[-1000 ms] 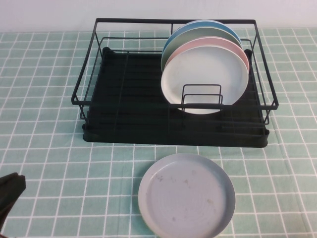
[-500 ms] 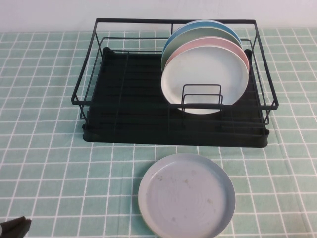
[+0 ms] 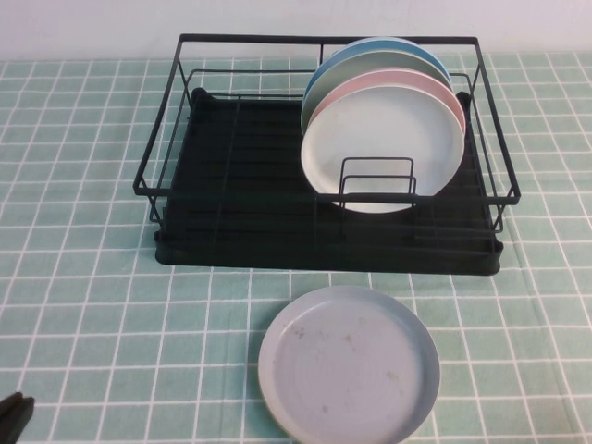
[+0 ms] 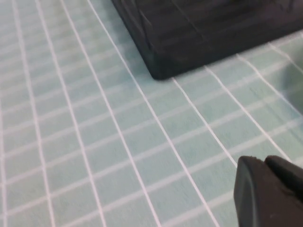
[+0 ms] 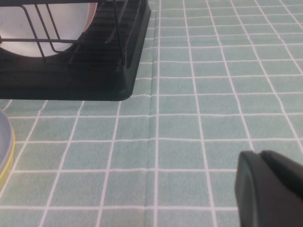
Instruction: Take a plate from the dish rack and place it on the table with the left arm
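The pale grey-blue plate (image 3: 349,363) lies flat on the mint-green table (image 3: 92,277), just in front of the black dish rack (image 3: 240,213). Its edge also shows in the right wrist view (image 5: 3,137). My left gripper (image 3: 13,414) shows only as a black tip at the near left corner of the high view, far left of the plate. In the left wrist view it (image 4: 262,163) is shut and empty over bare cloth, near the rack's corner (image 4: 199,28). My right gripper (image 5: 259,156) is shut and empty over the cloth to the right of the rack (image 5: 94,71); it is out of the high view.
Four plates stand upright in the right half of the rack: a white one in front, then a pink one, a pale green one (image 3: 324,79) and a blue one (image 3: 388,44) behind. The rack's left half holds nothing.
My left gripper has drawn back toward the near left corner and has almost left the high view. The plate and the rack have not moved.
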### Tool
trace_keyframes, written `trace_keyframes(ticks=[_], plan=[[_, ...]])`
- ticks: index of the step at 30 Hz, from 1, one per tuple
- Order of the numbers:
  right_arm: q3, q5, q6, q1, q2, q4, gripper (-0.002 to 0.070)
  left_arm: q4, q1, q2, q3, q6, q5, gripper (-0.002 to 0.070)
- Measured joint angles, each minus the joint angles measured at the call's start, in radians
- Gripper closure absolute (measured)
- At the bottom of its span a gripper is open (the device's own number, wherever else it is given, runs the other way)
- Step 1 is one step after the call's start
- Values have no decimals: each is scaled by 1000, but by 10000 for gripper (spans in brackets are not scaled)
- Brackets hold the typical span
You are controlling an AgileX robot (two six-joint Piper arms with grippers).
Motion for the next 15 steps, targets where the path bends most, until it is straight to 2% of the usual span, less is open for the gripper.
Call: trace_keyframes(ticks=[4, 8, 11, 15], plan=[[0, 0, 0, 0, 0, 0, 694, -27, 52, -91, 88, -30, -184, 676], [0, 0, 0, 0, 0, 0, 694, -41, 119, -167, 207, -149, -383, 676], [0, 0, 0, 0, 0, 0, 694, -47, 184, -189, 232, -220, -405, 676], [0, 0, 0, 0, 0, 0, 694, -47, 240, -191, 234, -242, -335, 676]])
